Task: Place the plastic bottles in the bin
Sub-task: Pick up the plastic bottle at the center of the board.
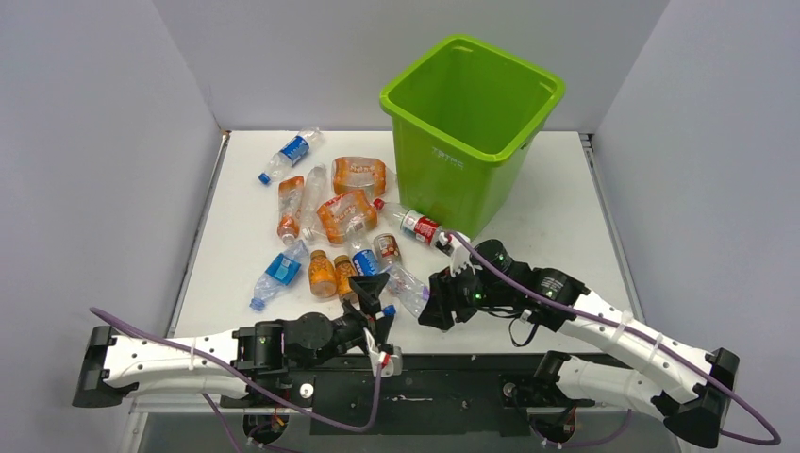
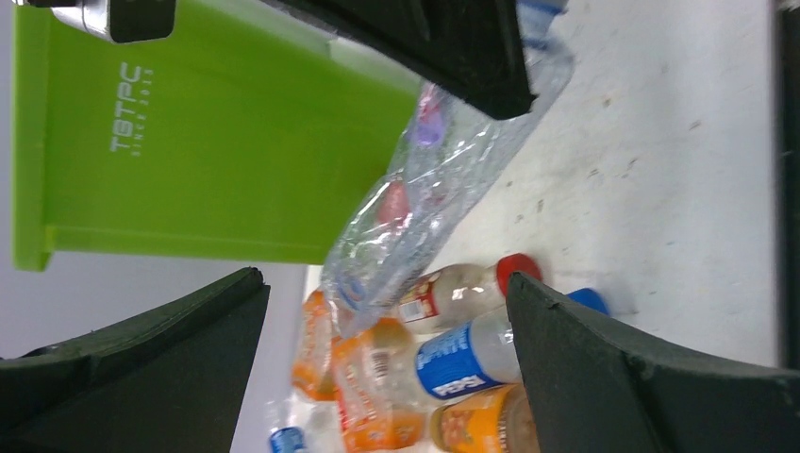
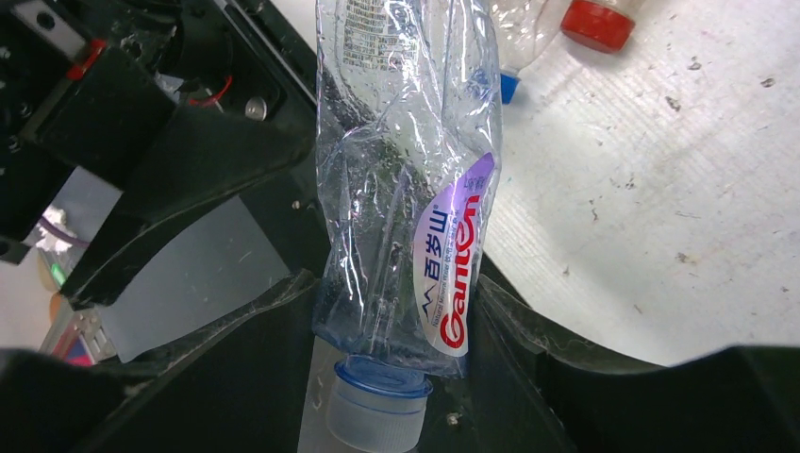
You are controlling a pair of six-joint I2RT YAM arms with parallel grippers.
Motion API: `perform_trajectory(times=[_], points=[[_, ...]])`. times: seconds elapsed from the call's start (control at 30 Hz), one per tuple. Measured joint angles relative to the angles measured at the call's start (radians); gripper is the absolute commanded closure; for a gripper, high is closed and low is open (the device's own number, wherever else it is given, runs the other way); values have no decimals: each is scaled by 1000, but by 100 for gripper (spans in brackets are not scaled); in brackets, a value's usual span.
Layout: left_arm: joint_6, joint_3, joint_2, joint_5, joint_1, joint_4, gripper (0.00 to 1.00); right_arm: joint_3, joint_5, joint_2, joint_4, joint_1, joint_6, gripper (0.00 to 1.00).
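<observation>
The bin (image 1: 453, 170) looks empty: right claw (image 1: 432, 294) clamps one crushed bottle (image 3: 406, 208), left claw (image 1: 375, 304) gapes idle, other bottles (image 1: 344, 215) litter the worktop (image 1: 557, 217).

Bottles (image 1: 346, 215) lie on table (image 1: 566, 217), left of bin (image 1: 453, 179)

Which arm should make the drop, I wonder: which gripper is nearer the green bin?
Right. The right gripper, shut on a crushed clear bottle, is in front of the bin, off its near corner; the left gripper, open, sits farther back and to the left.
</observation>
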Motion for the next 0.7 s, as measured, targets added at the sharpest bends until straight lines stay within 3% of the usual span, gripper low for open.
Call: perform_trajectory(times=[0.2, 0.47, 0.6, 0.7], points=[[147, 0, 52, -73, -5, 59, 14, 8, -42, 6, -28, 18, 1, 95], [192, 0, 85, -71, -19, 80, 28, 8, -68, -6, -30, 25, 23, 95], [180, 1, 106, -60, -31, 74, 43, 12, -80, -8, -29, 32, 33, 95], [169, 1, 118, -51, -40, 68, 61, 17, -87, -7, -25, 40, 46, 95]])
